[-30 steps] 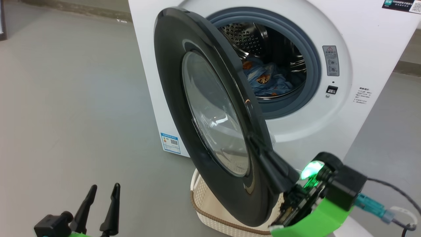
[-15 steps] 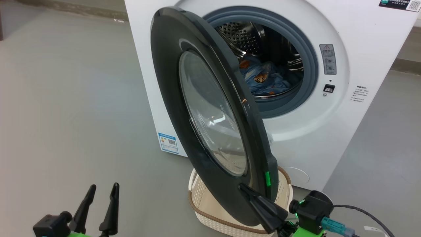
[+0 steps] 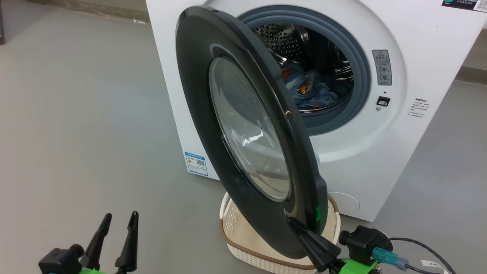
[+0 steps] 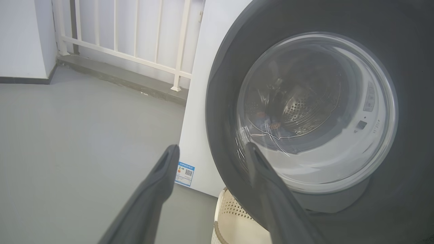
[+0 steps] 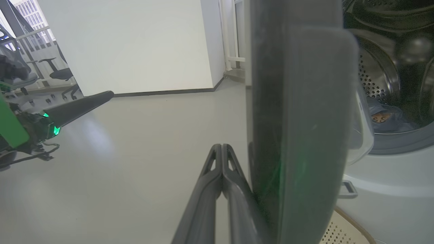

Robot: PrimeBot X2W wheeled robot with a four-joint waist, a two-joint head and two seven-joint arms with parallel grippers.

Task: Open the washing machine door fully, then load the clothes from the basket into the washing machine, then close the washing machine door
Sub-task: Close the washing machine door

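So the door (image 3: 247,129) is hanging roughly half open, hinged on the left side of the washer (image 3: 380,160), with its black rim and glass bowl facing out toward the head camera. The clothes (image 3: 310,93) are inside the drum (image 3: 281,42), a blue heap with one of those little cartoon faces showing, lying at the bottom behind the grey gasket (image 3: 363,76). The basket (image 3: 237,224) sits on the floor (image 3: 76,133) right in front of the washer, tucked under the door's lower edge, and the door hides a good chunk of it. The right gripper (image 3: 295,224) is down low at the bottom of the head view, fingers pinched tight together with nothing between them, tip right up against the outer face of the door's lower rim. From the right wrist the door is edge-on just right of the fingers and looks like it's touching the nearer one. There's a green glow (image 3: 317,215) reflected on the door's edge there. The left gripper (image 3: 121,215) is at the lower left, well apart from the door, fingers spread and empty, pointing up. Its wrist camera looks straight at the glass, with the drum visible through it, the small blue label (image 4: 185,173) on the washer's side low down, and a white railing (image 4: 135,34) behind.
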